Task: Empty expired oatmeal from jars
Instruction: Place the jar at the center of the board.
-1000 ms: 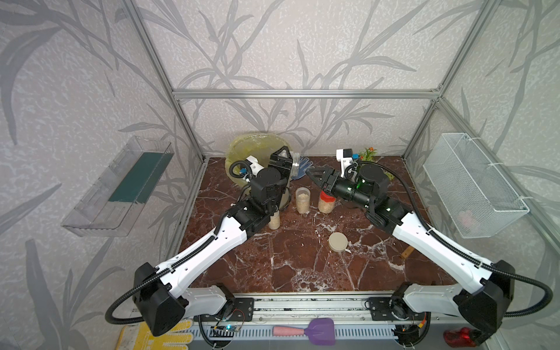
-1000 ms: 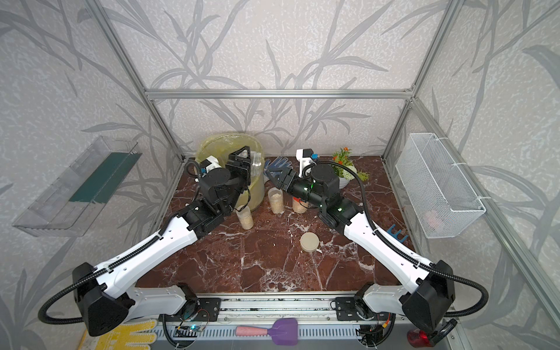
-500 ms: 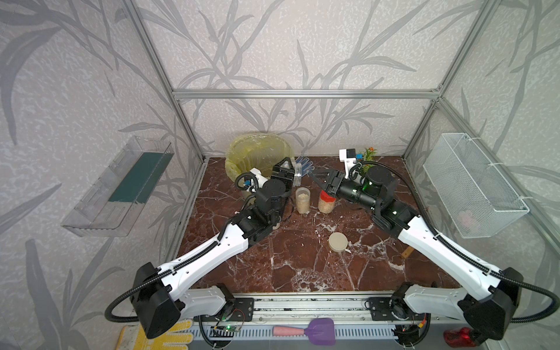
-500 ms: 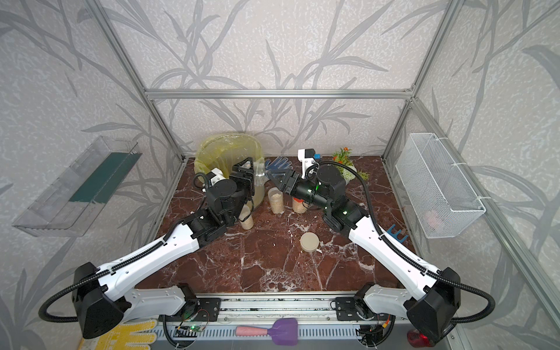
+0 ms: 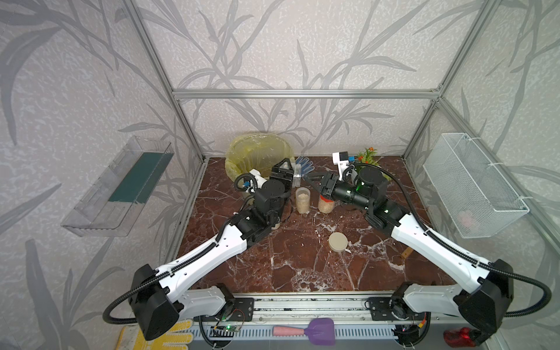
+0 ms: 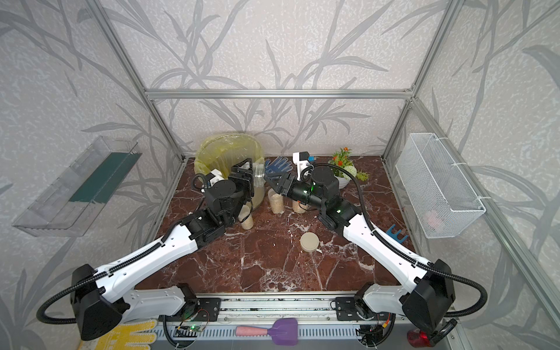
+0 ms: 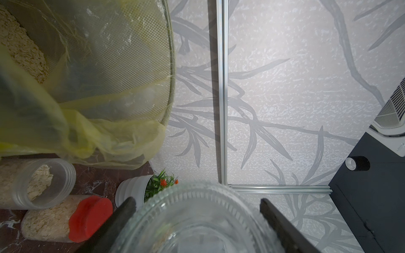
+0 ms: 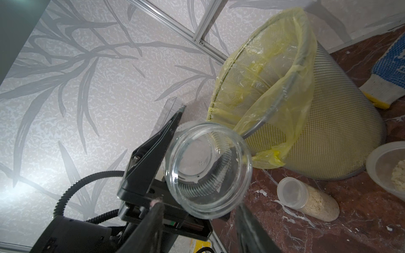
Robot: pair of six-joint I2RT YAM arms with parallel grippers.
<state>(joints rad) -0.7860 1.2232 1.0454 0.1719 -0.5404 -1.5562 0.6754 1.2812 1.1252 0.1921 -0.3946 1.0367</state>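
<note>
My left gripper (image 7: 197,203) is shut on a wide clear glass jar (image 7: 197,221), which looks empty and is tipped on its side beside the bucket (image 5: 257,154). In both top views the jar (image 5: 298,178) (image 6: 257,177) points at my right gripper (image 5: 312,178). That gripper (image 8: 200,207) is open, its fingertips just short of the jar's mouth (image 8: 208,173). Oatmeal (image 7: 19,43) lies inside the bucket's yellow liner. An open slim jar (image 5: 302,200), a red-capped jar (image 5: 325,203) and a lidded slim jar (image 6: 246,219) stand on the table, all holding oatmeal.
A beige lid (image 5: 338,242) lies mid-table. A blue glove (image 5: 304,165) and a white flower pot (image 6: 342,175) sit at the back. A wire basket (image 5: 472,188) hangs on the right wall, a clear shelf (image 5: 121,188) on the left.
My left gripper has drawn the glass jar down and away from the bucket's rim. My right gripper has come up to the jar's mouth, its jaws narrowing.
</note>
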